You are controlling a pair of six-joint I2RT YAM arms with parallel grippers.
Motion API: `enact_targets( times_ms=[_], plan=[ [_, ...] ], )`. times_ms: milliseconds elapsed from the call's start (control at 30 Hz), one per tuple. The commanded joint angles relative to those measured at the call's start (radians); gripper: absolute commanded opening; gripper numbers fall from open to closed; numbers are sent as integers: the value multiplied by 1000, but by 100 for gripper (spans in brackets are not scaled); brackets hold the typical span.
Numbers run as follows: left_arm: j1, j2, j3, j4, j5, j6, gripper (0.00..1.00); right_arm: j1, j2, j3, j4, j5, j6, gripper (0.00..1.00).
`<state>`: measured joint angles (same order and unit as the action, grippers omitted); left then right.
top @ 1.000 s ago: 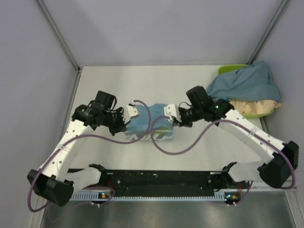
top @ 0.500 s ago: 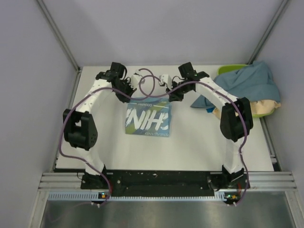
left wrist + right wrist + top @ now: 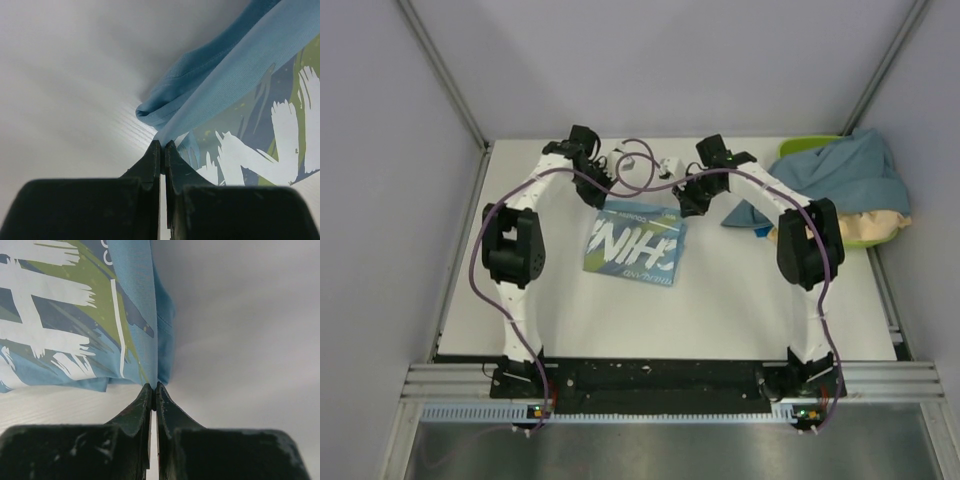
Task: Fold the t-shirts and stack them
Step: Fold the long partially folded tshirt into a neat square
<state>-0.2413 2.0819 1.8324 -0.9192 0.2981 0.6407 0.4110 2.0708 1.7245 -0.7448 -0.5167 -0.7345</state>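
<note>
The sky-blue t-shirt [image 3: 634, 245] with white block lettering lies folded on the table, lettering up and slightly skewed. My left gripper [image 3: 604, 198] is shut on its far left corner. In the left wrist view the fingertips [image 3: 162, 145] pinch the cloth edge [image 3: 235, 75]. My right gripper [image 3: 686, 205] is shut on its far right corner. In the right wrist view the tips [image 3: 154, 386] pinch the shirt's folded edge [image 3: 135, 315]. The slate-blue t-shirt [image 3: 845, 170] lies heaped over the beige t-shirt [image 3: 855, 226] at the right.
A lime-green tray [image 3: 800, 147] holds the two heaped shirts at the far right, against the right wall. A flap of the slate-blue shirt [image 3: 745, 214] hangs onto the table near my right arm. Grey walls close in the back and both sides.
Both arms swung from mid-table to the far side, drawing the sky-blue shirt out flat. Since half a second ago the shirt has shifted slightly right and turned a little.
</note>
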Motion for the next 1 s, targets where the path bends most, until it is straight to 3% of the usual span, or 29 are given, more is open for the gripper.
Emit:
enact_targets(
  times_ms=[0,33,100,267,300,367,400,467,567,733,767,867,967],
  plan=[
    [22,44,70,5,-68,-9,1,-34,0,50,-30,86,63,0],
    [20,56,73,17,-74,-18,5,-34,8,55,-25,93,69,0],
    [22,69,80,58,-92,-44,25,-38,40,76,-27,110,90,0],
    [36,66,169,202,-148,-166,52,-101,173,194,10,138,338,1],
    [43,60,186,229,-152,-189,56,-116,201,225,15,148,392,6],
    [57,58,217,276,-178,-222,59,-138,256,311,16,211,534,29],
    [63,56,228,281,-194,-240,59,-150,267,338,16,199,573,36],
    [66,50,237,241,-174,-265,52,-161,250,345,30,159,633,40],
    [56,-18,141,195,28,-266,37,-159,163,279,67,236,727,41],
    [14,-146,-157,365,223,-340,18,-84,-115,-101,364,227,845,27],
    [10,-138,-166,370,248,-352,14,-74,-138,-152,418,177,866,28],
    [-4,-62,-105,346,265,-386,10,-57,-134,-245,519,40,993,15],
    [-4,39,-27,336,240,-438,9,-55,-60,-260,550,21,1078,8]
  ],
)
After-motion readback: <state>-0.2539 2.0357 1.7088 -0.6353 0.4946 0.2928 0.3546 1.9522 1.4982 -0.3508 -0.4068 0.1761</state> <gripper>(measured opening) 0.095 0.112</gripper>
